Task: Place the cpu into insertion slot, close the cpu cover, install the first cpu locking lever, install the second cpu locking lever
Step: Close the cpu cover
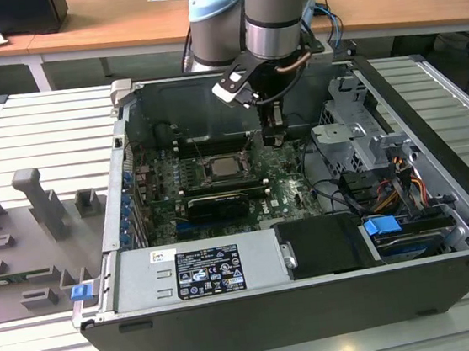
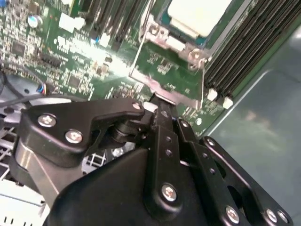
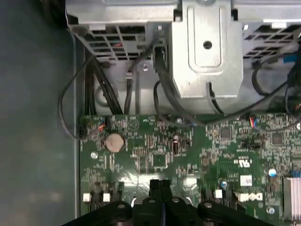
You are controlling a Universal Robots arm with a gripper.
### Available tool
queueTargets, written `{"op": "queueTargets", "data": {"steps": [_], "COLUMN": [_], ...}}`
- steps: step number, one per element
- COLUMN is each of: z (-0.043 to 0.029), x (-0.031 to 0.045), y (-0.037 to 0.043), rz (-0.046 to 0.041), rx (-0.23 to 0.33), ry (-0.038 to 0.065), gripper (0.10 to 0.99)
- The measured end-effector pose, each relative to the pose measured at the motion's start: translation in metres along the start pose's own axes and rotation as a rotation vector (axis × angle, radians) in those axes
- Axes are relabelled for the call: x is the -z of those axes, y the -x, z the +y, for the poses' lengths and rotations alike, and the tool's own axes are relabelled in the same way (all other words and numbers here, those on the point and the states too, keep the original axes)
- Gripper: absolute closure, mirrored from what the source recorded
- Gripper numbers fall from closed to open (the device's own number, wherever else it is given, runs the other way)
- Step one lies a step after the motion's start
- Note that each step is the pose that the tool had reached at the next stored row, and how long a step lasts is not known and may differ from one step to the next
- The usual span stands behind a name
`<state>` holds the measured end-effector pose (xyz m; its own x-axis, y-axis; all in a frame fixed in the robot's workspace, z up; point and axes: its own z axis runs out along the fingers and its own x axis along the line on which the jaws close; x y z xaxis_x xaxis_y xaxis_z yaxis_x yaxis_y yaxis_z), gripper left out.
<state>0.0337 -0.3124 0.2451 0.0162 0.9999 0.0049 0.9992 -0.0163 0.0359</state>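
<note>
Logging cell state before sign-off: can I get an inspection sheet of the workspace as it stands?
Surface: slatted metal table carrying an open computer case.
Job's things: cpu lies in the insertion slot; cpu cover is beside it, with green board visible through its window.
Clutter: grey fixture blocks on the table at the exterior view's left.
Grippers: gripper shut, tip at the cover's outer edge.
Cables: black cables run from the metal cage to the board; coloured wires at the exterior view's right.
Surroundings: wooden desks behind.
</note>
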Motion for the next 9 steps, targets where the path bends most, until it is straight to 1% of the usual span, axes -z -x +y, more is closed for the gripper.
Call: {"op": "queueTargets", "data": {"steps": [4, 6, 7, 9], "z": [-0.018, -0.0333, -0.0373, -0.0417], "x": [0.0004, -0.0003, -0.0015, -0.0045], "y": [0.0003, 0.0005, 0.0006, 0.0006], "rz": [0.0, 0.0001, 0.0001, 0.0003], "rx": [0.001, 0.001, 0.001, 0.002], "ry": [0.0, 0.0, 0.0, 0.0], "gripper": [0.98, 0.98, 0.98, 0.98]}}
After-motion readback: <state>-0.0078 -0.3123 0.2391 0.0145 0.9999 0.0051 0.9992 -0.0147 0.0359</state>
